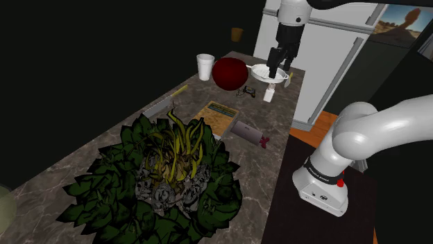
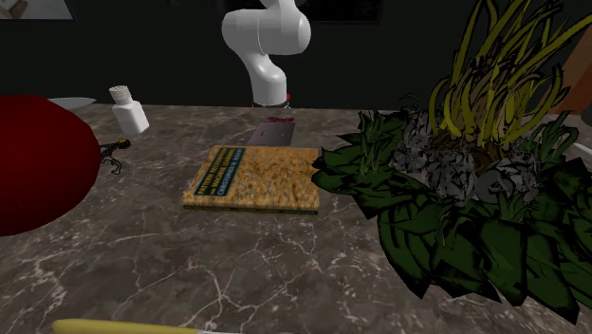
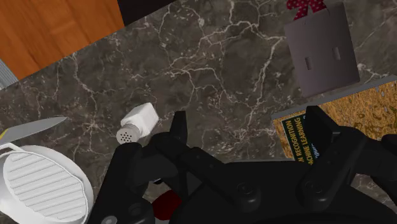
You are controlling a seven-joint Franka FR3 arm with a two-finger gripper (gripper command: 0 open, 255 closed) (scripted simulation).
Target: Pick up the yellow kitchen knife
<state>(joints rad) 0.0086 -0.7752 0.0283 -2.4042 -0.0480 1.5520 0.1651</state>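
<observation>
yellow knife lies untouched, well apart from book. gripper empty, fingers spread, hovers well apart from book too. reach, grasp, lift all remain.

the yellow kitchen knife lies flat and untouched along the counter's left edge in the shoulder view, a slim thing, its yellow handle farther off and its pale blade nearer.
</observation>
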